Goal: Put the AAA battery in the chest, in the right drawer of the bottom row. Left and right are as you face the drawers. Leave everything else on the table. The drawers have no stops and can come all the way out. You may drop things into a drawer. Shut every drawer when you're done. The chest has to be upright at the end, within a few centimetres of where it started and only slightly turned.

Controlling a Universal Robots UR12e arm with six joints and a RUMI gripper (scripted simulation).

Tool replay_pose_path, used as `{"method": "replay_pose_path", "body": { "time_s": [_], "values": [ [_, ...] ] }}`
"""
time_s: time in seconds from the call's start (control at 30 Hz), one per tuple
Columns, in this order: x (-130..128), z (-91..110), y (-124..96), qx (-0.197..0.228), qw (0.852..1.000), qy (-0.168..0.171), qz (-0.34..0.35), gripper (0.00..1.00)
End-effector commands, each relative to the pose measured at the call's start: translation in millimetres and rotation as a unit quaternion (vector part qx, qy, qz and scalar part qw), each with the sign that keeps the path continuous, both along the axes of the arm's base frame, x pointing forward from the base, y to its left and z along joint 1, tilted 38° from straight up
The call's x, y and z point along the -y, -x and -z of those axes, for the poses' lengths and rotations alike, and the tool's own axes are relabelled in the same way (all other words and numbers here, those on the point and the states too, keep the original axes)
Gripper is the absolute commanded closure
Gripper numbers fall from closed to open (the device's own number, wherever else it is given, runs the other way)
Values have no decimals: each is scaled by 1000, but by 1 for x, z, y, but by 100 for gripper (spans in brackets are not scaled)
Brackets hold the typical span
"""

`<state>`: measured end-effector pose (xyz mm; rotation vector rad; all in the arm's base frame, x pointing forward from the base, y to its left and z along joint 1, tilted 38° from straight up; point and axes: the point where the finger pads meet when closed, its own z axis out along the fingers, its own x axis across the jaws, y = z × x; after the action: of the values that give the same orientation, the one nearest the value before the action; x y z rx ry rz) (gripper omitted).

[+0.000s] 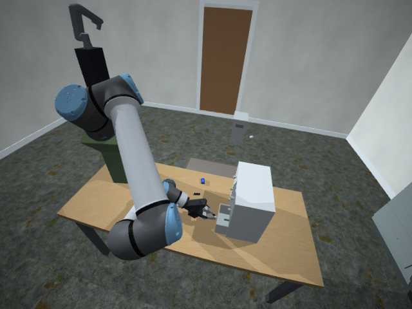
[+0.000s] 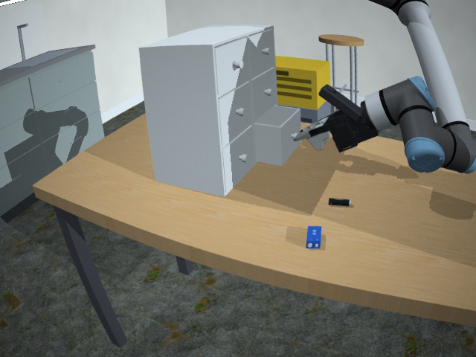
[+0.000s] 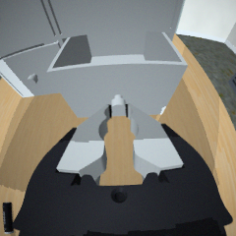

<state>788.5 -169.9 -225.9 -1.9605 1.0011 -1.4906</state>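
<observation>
Green item (image 1: 226, 219), perhaps AAA battery, inside drawer (image 1: 221, 228) (image 2: 268, 142) (image 3: 123, 84), just beyond fingers (image 1: 212, 217) (image 2: 304, 134).

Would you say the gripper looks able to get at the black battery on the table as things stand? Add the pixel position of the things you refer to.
Probably, but the gripper (image 1: 214, 217) (image 2: 298, 137) (image 3: 118, 105) must first release the drawer knob (image 2: 293, 135) (image 3: 117, 98); the black battery (image 1: 196, 194) (image 2: 339, 201) (image 3: 7, 217) lies in the open, with nothing on or against it.

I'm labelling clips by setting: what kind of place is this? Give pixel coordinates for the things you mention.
Probably a workshop or lab-like room: an industrial arm (image 1: 138, 152) (image 2: 436, 65) works at a wooden table (image 1: 282, 246) (image 2: 184, 219), with a sink-style counter (image 2: 50, 73) nearby.
</observation>
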Motion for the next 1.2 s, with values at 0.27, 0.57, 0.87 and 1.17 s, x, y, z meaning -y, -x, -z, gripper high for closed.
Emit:
{"method": "replay_pose_path", "body": {
  "time_s": [0.27,0.57,0.87,1.17],
  "values": [
    [-1,-1,-2,1,1000,0,-1,93],
    [-1,-2,-4,1,1000,1,-1,93],
    [-2,-2,-6,2,1000,1,-1,93],
    [-3,-2,-8,1,1000,1,-1,93]
  ]
}}
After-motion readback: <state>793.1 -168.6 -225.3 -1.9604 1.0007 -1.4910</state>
